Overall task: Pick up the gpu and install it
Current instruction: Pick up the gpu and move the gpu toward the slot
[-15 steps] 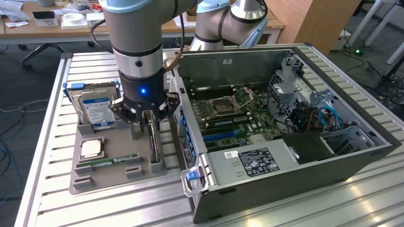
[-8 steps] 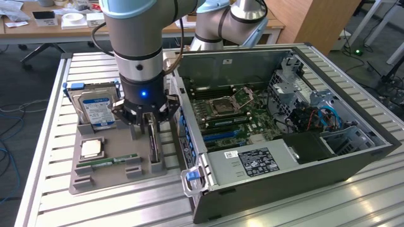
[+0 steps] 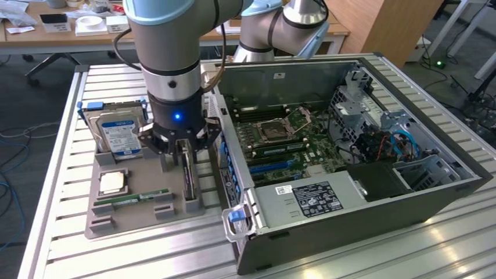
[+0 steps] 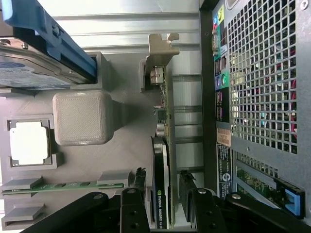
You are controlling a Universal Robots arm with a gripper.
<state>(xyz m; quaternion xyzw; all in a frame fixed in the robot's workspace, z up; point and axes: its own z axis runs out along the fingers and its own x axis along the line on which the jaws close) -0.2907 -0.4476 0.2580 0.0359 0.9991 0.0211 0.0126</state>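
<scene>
You'll find the gpu (image 3: 188, 174) (image 4: 160, 145) standing on edge in the grey holder tray (image 3: 147, 218), lower left of centre in the exterior view, its silvery bracket (image 4: 163, 53) at one end. The gripper (image 3: 184, 152) (image 4: 162, 174) straddles it with its fingers (image 4: 140, 179) apart, one on each side, and a gap shows beside the card. Further to the exterior view's left, the tray holds a hard drive (image 3: 120, 136), a processor chip (image 3: 112, 183) and a green memory stick (image 3: 132, 199). The open computer case (image 3: 372, 197) sits just beside the tray on the exterior view's right, on the slatted table (image 3: 116, 256).

Robotics lab: aluminium bench (image 3: 139, 256), open PC case (image 3: 349, 229), cluttered desk (image 3: 23, 36).
</scene>
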